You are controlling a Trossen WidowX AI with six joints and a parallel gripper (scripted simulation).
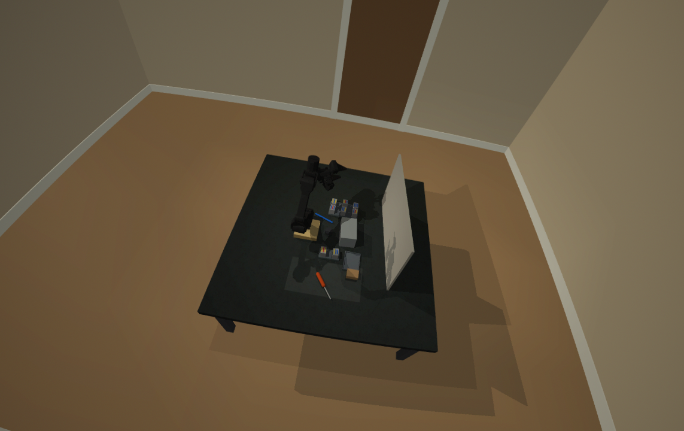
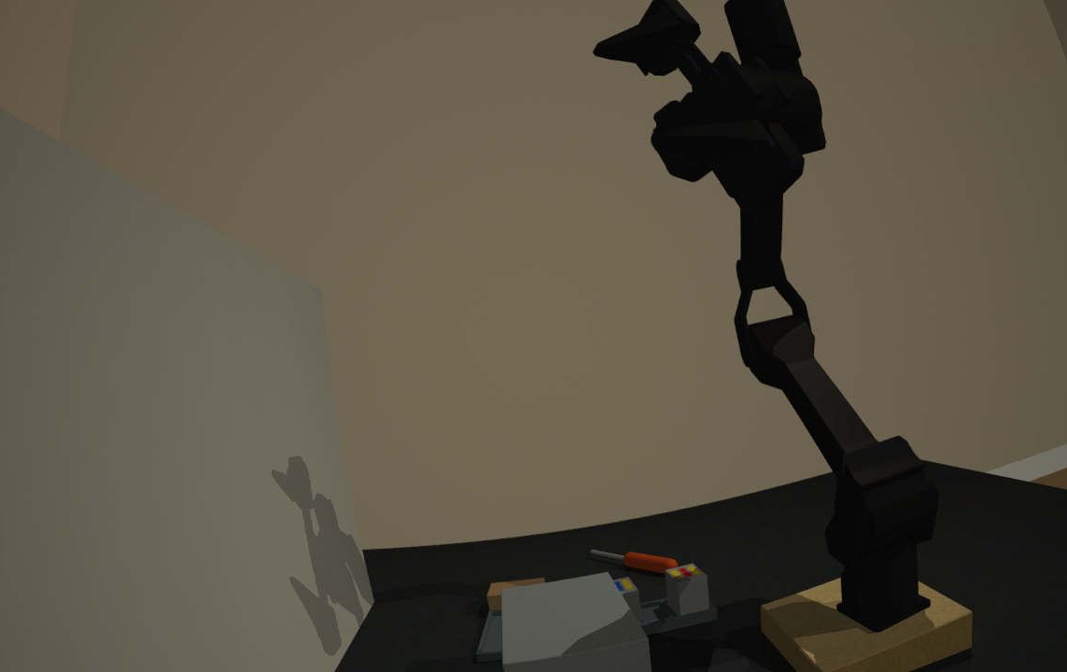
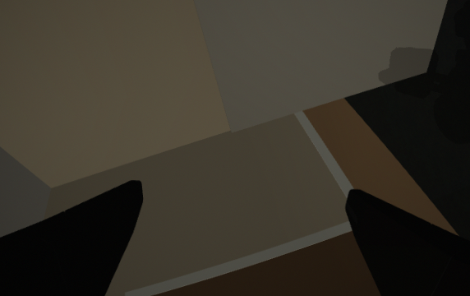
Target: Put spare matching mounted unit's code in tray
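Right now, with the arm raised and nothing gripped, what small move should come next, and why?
Probably swing the wrist down toward the back of the mounted unit, facing the white panel. The gripper is open and empty, the wrist view shows only walls, floor, the white panel and part of the table, and the code is not readable in any view.

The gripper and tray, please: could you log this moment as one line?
gripper: open, empty, raised high above the table | tray: no spare inside | spares: untouched on the table | screwdriver: on the mat

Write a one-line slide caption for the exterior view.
Arm reared high above the table, end effector open and empty; screwdriver and gray box lie below.
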